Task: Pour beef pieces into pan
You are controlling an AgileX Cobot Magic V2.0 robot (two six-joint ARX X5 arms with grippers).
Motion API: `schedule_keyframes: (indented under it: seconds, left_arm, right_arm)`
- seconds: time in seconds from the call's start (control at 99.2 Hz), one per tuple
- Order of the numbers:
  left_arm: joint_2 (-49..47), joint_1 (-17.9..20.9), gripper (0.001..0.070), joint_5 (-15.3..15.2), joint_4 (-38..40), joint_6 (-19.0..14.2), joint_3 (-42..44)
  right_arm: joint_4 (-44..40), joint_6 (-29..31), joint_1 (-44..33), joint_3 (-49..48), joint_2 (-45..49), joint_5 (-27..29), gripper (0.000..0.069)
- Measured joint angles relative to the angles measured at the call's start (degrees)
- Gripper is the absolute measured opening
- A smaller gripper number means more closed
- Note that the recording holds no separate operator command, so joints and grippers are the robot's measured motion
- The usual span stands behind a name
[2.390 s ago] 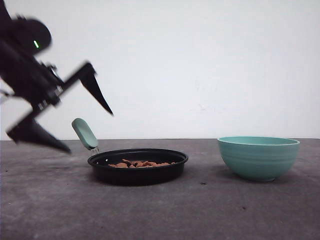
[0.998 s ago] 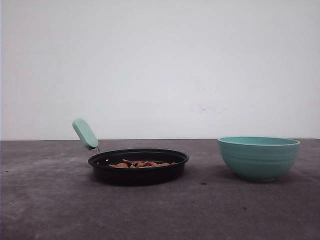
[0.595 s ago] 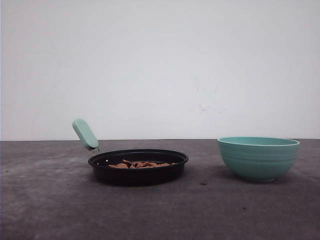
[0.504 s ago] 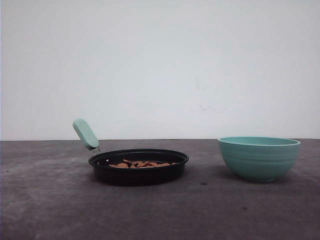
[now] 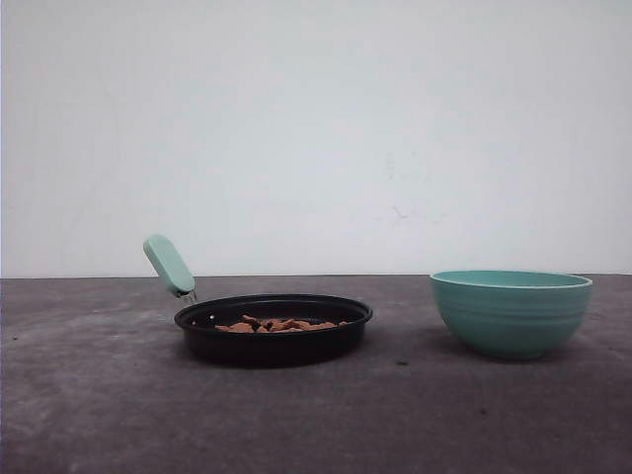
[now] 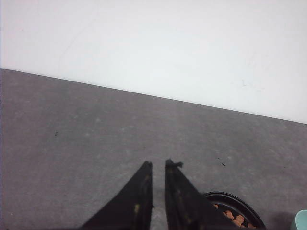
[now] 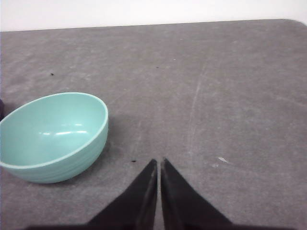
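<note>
The beef pieces (image 5: 279, 324) lie in the black pan (image 5: 273, 338), left of the empty teal bowl (image 5: 512, 312). Left gripper (image 6: 159, 165) and right gripper (image 7: 159, 162) are both closed, holding nothing. The pour looks done; nothing further seems needed.

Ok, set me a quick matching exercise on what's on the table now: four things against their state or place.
Things:
1. beef pieces
2. pan
3. teal bowl
4. right gripper

States:
A. empty, on the robot's right side
B. fingers together, holding nothing
C. lying in the pan
D. mint-green handle angled up, on the left

Pairs: 1-C, 2-D, 3-A, 4-B
</note>
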Motion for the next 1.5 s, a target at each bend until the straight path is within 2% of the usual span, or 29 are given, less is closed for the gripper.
schedule_keyframes:
  seconds: [0.151,0.988,1.109,1.17,1.25,1.341,1.502]
  left_arm:
    - [0.0,0.0,0.0023,0.0,0.0,0.0,0.0]
    - [-0.5,-0.2,0.0023,0.0,-0.1,0.0,0.0]
    - [-1.9,-0.3,0.0023,-0.1,0.3,1.9,0.0]
    - [-3.1,-0.3,0.0023,-1.2,1.5,3.3,-0.6]
    - [-5.1,0.0,0.0023,-1.7,6.4,5.6,-4.4]
    - [-8.7,0.9,0.0023,-1.7,13.6,7.6,-13.8]
    - [-18.4,5.1,0.0023,-0.6,26.9,7.3,-33.6]
  right_arm:
    - [0.0,-0.4,0.0,0.0,0.0,-2.8,0.0011]
    - [0.0,-0.4,0.0,0.0,0.0,-2.6,0.0011]
    - [0.0,-0.4,0.0,0.0,0.0,-2.6,0.0011]
    - [0.0,-0.4,0.0,0.0,0.0,-2.6,0.0011]
    - [0.0,-0.4,0.0,0.0,0.0,-2.6,0.0011]
    - [0.0,-0.4,0.0,0.0,0.0,-2.6,0.0011]
    - [0.0,-0.5,0.0,0.0,0.0,-2.5,0.0011]
